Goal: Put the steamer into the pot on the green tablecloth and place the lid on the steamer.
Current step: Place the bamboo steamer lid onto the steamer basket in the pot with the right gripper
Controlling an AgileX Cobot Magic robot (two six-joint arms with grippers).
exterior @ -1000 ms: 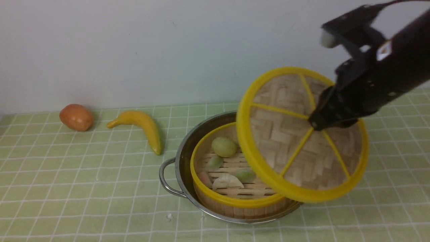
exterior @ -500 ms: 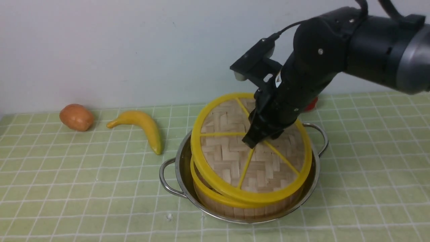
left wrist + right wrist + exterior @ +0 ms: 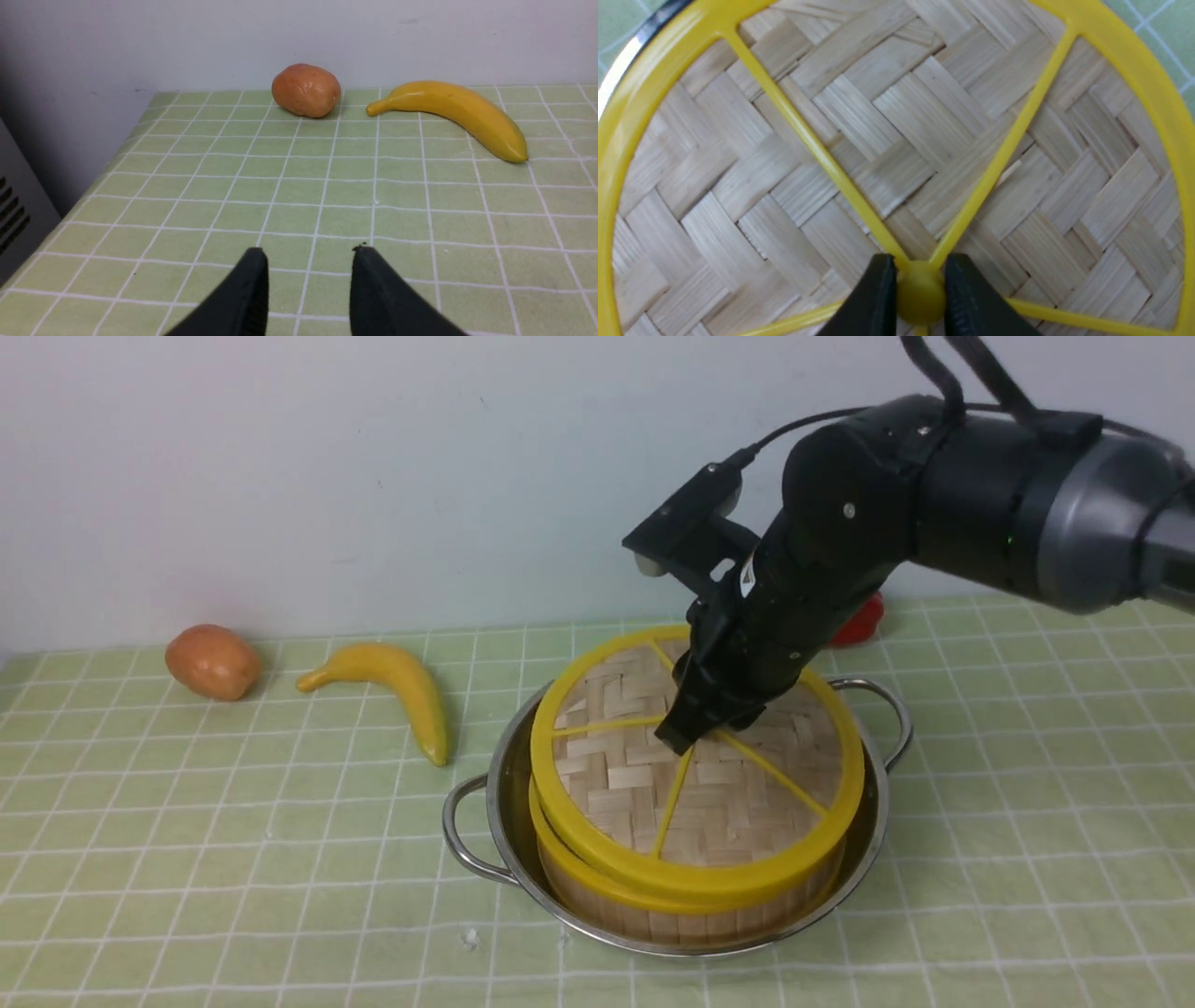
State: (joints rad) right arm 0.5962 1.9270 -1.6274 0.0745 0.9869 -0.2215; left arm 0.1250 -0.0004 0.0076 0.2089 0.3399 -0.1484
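The shiny steel pot (image 3: 500,775) stands on the green tablecloth (image 3: 233,821) with the bamboo steamer (image 3: 672,922) inside it. The woven lid (image 3: 625,784) with its yellow rim and spokes lies over the steamer and hides what is inside. My right gripper (image 3: 684,735) comes down from the right and is shut on the lid's centre knob. In the right wrist view the lid (image 3: 859,107) fills the frame, and the right gripper (image 3: 920,280) pinches the yellow knob (image 3: 920,294). My left gripper (image 3: 309,252) hovers open over bare cloth, holding nothing.
A yellow banana (image 3: 392,686) and an orange-brown round fruit (image 3: 213,661) lie at the back left near the wall; they also show as the banana (image 3: 453,116) and the fruit (image 3: 306,90). A red object (image 3: 861,623) sits behind the right arm. The cloth's left edge (image 3: 100,179) drops off.
My right arm has carried the lid left and down, from tilted in the air beside the pot to lying over the steamer. The buns are now covered.
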